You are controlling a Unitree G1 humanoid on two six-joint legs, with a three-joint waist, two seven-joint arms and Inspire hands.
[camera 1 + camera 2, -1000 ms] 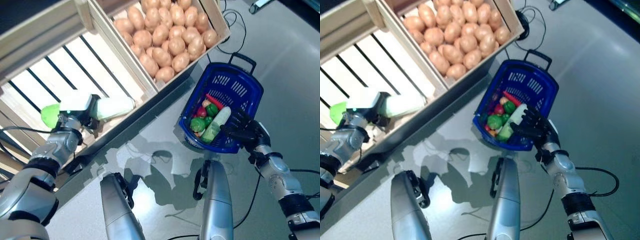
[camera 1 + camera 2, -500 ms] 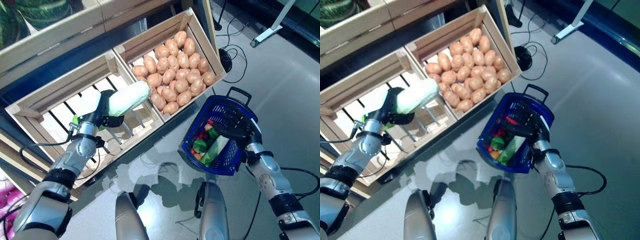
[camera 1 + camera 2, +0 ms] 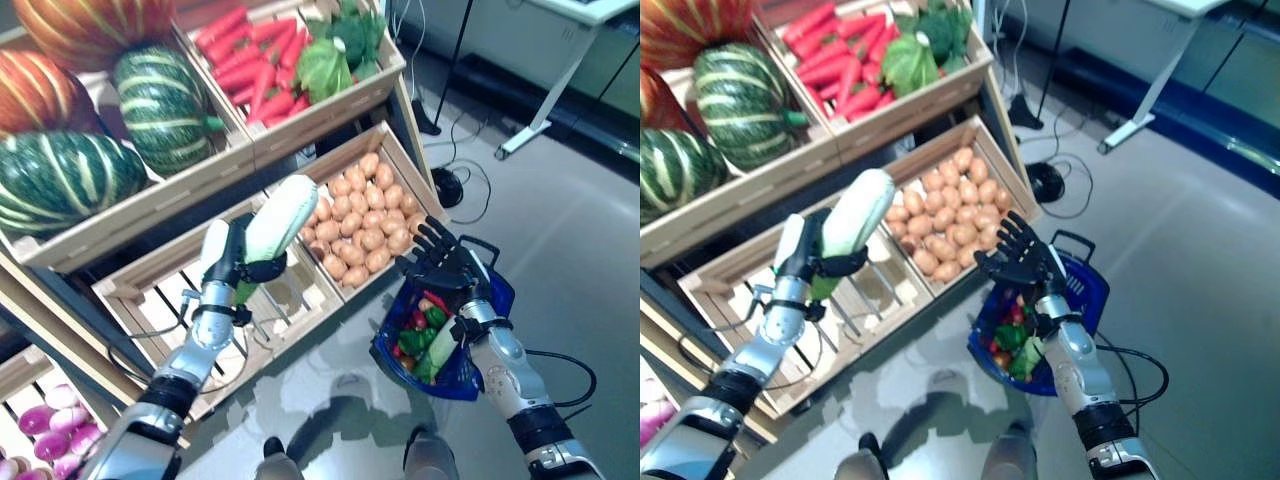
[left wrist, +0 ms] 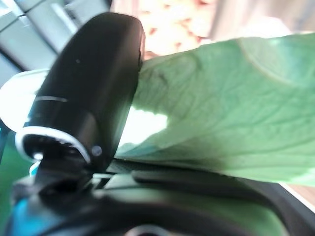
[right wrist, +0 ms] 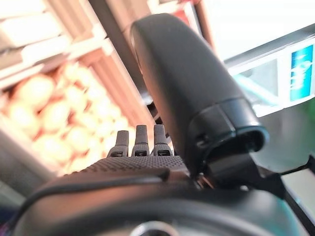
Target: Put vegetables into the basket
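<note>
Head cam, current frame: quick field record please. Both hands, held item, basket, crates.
left hand: shut on cabbage
cabbage: long pale green one, raised above the slatted crate
right hand: open, fingers spread, holding nothing, above the basket's far rim
basket: blue, on the floor by the potato crate, already holds mixed vegetables
potato crate: full
upper crates: pumpkins, carrots, leafy greens
task state: cabbage not yet in basket
</note>
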